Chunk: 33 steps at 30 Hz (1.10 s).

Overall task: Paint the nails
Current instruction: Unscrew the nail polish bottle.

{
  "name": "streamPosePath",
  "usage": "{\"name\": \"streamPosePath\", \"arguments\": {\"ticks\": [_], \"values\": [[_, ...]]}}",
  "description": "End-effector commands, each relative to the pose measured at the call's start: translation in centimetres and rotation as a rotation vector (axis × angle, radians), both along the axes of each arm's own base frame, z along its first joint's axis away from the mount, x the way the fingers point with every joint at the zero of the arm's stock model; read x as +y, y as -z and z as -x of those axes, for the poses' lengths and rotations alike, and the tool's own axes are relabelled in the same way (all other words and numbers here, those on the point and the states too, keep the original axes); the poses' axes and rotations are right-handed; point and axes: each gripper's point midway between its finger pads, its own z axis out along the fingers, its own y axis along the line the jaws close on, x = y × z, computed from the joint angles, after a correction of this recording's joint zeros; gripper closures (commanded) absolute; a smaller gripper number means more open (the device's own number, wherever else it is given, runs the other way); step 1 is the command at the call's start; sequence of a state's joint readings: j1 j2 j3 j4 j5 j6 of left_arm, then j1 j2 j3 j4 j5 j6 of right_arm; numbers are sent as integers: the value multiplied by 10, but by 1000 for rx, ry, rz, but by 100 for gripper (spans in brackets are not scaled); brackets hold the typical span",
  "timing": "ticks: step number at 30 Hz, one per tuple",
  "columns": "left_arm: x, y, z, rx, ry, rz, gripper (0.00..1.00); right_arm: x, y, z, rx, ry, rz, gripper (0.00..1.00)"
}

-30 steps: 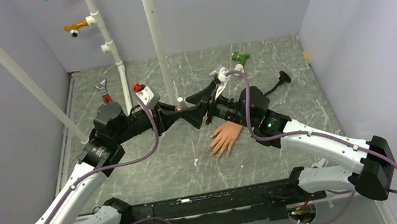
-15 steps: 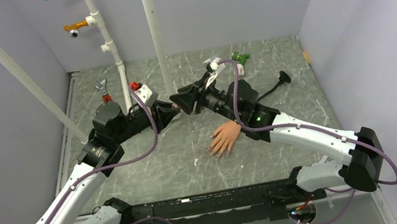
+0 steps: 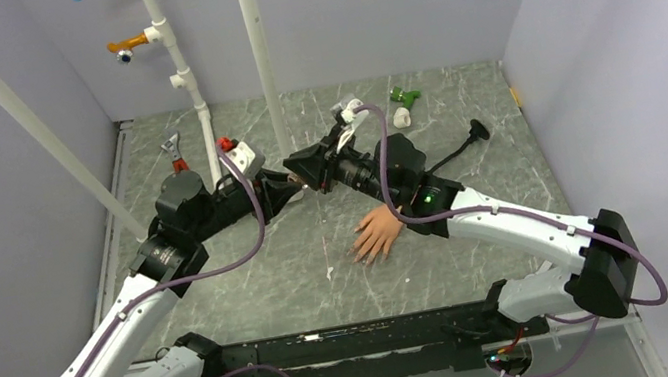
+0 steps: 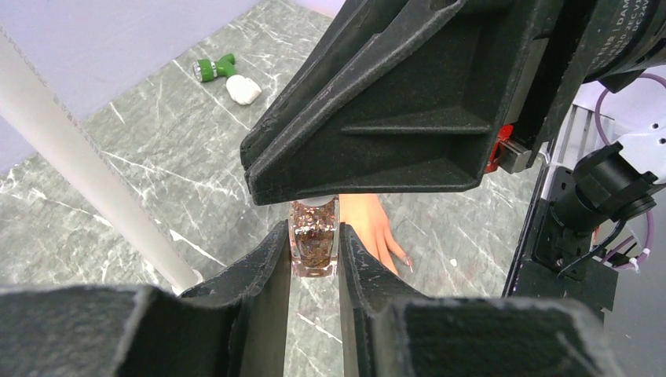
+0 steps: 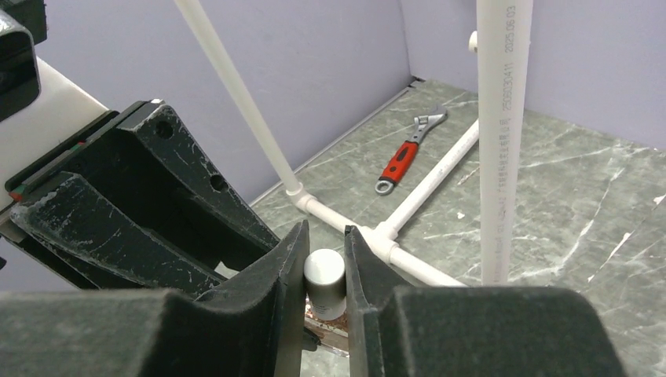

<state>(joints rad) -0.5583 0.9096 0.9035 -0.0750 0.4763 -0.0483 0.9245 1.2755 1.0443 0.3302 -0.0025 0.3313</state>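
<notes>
Wrench (image 5: 410,148), pipes (image 5: 428,184) beyond right gripper (image 5: 324,233), bottle (image 5: 324,275)

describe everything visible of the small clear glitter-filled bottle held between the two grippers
A small square clear-glass bottle of reddish-copper glitter polish with a cylindrical brushed-silver cap. It looks upright, held above the grey marbled table. The left gripper clamps its body from both sides; the right gripper is shut on the cap.

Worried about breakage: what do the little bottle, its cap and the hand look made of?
Bottle: clear glass, probably, glossy; glitter shows through its walls. Cap: metal or metallised plastic, satin silver sheen. Hand: matte peach rubber or plastic, no glare.
</notes>
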Motion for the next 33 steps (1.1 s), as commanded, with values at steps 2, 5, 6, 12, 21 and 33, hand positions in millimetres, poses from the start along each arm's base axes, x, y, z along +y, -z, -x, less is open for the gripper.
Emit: {"name": "streamPosePath", "arguments": {"ticks": [2,5,6,12,21,33], "values": [[-6,-21,10,-55,67,44,100,-2,-14,9,-107,-37,23,100],[-8,-20,12,-48,88,40,100,-2,-15,20,-164,-93,35,100],[-9,-20,13,-49,98,41,100,-2,-14,25,-180,-118,37,100],[-15,-20,27,-58,194,40,100,-1,-13,48,-246,-233,42,100],[-23,-21,52,-70,356,35,100,-11,-10,82,-296,-428,8,100],[-26,-22,59,-60,408,47,100,-20,-11,90,-283,-510,-16,90]]}}
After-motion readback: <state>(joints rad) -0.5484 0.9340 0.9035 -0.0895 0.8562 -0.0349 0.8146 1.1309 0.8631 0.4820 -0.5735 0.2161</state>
